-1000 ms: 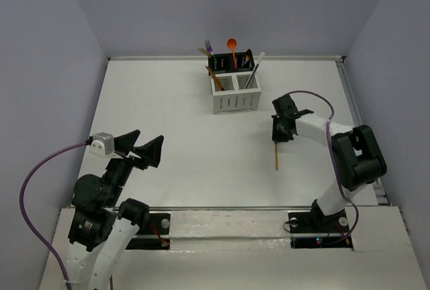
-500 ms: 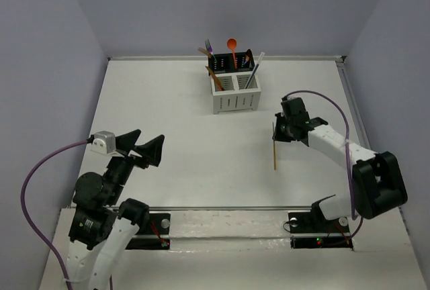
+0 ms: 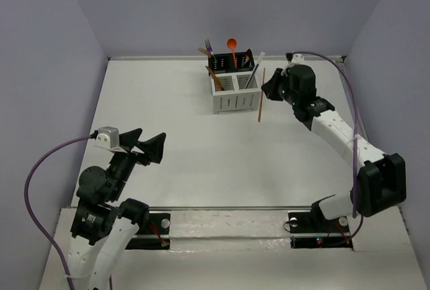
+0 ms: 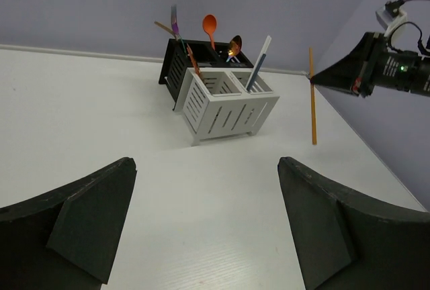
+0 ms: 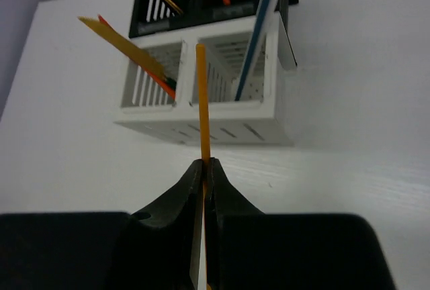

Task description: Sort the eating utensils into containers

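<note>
Right gripper clamping orange chopstick: upright, airborne, just right of containers. Left gripper wide, idle. Risk: thin chopstick pivots in pinch, lower tip catches container rim, misses compartment.

The right pincer holds an orange chopstick upright beside the containers.

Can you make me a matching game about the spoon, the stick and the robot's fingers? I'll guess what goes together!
1 orange spoon
2 orange chopstick
3 blue utensil
4 left arm's fingers

A open, empty
B in black holder
C in white holder
D pinched by right arm's fingers

Pairs: 1-B, 2-D, 3-C, 4-A
</note>
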Robot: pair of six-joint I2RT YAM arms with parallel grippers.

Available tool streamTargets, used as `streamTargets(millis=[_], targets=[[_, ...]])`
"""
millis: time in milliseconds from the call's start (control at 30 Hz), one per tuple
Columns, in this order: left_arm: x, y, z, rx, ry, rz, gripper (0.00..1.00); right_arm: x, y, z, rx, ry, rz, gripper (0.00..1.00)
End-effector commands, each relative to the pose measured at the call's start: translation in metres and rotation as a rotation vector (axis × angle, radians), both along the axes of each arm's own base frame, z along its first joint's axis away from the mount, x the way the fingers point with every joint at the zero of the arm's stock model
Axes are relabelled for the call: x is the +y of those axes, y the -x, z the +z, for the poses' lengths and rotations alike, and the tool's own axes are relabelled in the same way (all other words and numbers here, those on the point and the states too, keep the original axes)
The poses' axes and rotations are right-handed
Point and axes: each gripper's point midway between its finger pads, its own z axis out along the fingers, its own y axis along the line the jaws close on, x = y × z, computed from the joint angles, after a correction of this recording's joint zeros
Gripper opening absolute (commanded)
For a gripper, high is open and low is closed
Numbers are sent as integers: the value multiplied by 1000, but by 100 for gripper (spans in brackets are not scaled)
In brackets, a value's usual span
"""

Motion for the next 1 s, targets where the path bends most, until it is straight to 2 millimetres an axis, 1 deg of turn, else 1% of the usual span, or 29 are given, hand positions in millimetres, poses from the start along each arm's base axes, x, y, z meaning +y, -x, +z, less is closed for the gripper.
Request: streamTargets(millis=[0, 33, 67, 100, 133, 167, 200, 233, 267, 300, 367, 400, 467, 500, 600, 633, 733, 767, 800, 833, 900, 967], targets=[[-1, -4, 16, -41, 2, -1, 99, 21, -51, 104, -324, -96, 11, 7], [-2, -4, 15, -38, 1, -1, 99, 26, -64, 96, -311, -87, 15, 7], [-2, -5, 14, -35, 0, -3, 99, 28, -72, 102, -329, -84, 16, 7], [-1, -7, 13, -30, -4, 5, 99, 30, -81, 124, -386, -93, 8, 7], [-1, -7, 13, -29, -5, 4, 99, 31, -88, 128, -403, -93, 2, 7], [-2, -8, 12, -25, -8, 4, 99, 33, -100, 127, -421, -92, -13, 7], [-2, -9, 12, -24, -8, 4, 99, 34, -106, 139, -455, -95, -14, 7], [-2, -9, 12, -24, -8, 4, 99, 33, -113, 141, -468, -92, -30, 7], [0, -10, 12, -23, -7, 11, 99, 32, -119, 139, -466, -85, -46, 7], [0, -10, 12, -23, -10, 13, 99, 34, -128, 135, -484, -85, -54, 7], [0, -10, 11, -21, -11, 12, 99, 36, -137, 134, -502, -78, -61, 7], [0, -11, 11, -20, -12, 12, 99, 37, -145, 126, -507, -69, -67, 7], [1, -11, 11, -20, -12, 19, 99, 37, -151, 115, -499, -54, -74, 7], [1, -12, 11, -19, -14, 18, 99, 38, -155, 113, -519, -61, -77, 7], [0, -13, 10, -15, -17, 14, 99, 38, -158, 104, -550, -63, -84, 7], [-1, -13, 8, -10, -20, 11, 99, 38, -161, 96, -547, -53, -85, 7], [0, -15, 8, -10, -20, 17, 99, 38, -167, 92, -563, -52, -95, 7], [0, -15, 8, -7, -21, 15, 99, 39, -170, 87, -560, -50, -98, 7], [0, -15, 8, -8, -21, 15, 99, 37, -171, 89, -570, -53, -109, 7], [2, -16, 7, -5, -22, 26, 99, 41, -170, 85, -569, -47, -109, 7], [1, -16, 7, -6, -22, 21, 99, 42, -171, 80, -579, -23, -118, 7], [1, -16, 7, -6, -22, 21, 99, 41, -172, 69, -568, 1, -119, 7]])
